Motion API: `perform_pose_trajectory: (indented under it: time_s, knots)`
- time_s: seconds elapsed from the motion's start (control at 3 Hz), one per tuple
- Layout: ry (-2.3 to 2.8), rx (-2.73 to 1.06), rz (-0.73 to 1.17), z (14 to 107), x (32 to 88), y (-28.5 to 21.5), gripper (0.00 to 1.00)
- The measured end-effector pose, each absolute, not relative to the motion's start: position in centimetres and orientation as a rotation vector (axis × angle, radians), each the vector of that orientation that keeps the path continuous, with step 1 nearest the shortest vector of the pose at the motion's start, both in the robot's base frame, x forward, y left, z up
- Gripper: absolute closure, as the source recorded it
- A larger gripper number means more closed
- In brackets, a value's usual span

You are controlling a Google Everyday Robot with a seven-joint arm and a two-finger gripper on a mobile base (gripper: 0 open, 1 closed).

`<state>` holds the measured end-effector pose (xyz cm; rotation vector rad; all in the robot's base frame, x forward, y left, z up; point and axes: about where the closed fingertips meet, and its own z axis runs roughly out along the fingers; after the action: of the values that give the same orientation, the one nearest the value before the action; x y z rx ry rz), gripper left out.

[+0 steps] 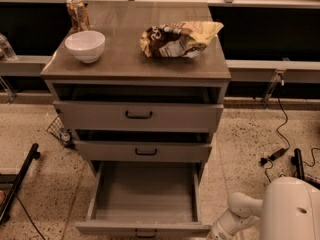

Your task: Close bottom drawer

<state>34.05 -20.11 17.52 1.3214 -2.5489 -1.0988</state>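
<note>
The bottom drawer [145, 196] is pulled far out of the cabinet and is empty inside. Its front panel [115, 228] lies along the frame's lower edge, with the small black handle [145, 232] just showing. The middle drawer [145, 151] and top drawer [139, 115] above it stand slightly out. My white arm [235, 216] reaches down from my body [292, 209] at the lower right, close to the drawer's front right corner. My gripper is below the frame's bottom edge and out of view.
On the cabinet top [125, 59] sit a white bowl [85, 45], a can [78, 14] and a chip bag [177, 38]. Black cables and a plug [275, 154] lie on the speckled floor at the right. A black bar [20, 179] lies at the left.
</note>
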Motion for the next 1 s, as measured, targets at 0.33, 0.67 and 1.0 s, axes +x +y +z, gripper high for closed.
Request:
perform_pose_trajectory:
  time_s: [0.33,0.67,1.0]
  knots:
    - [-2.545,1.297,-1.135,16.9,34.0,-19.4,1.00]
    - [-2.565,1.278,-1.161,17.1,34.4,-18.9,1.00]
    - [-2.587,1.275,-1.190,17.5,35.4,-17.8,1.00]
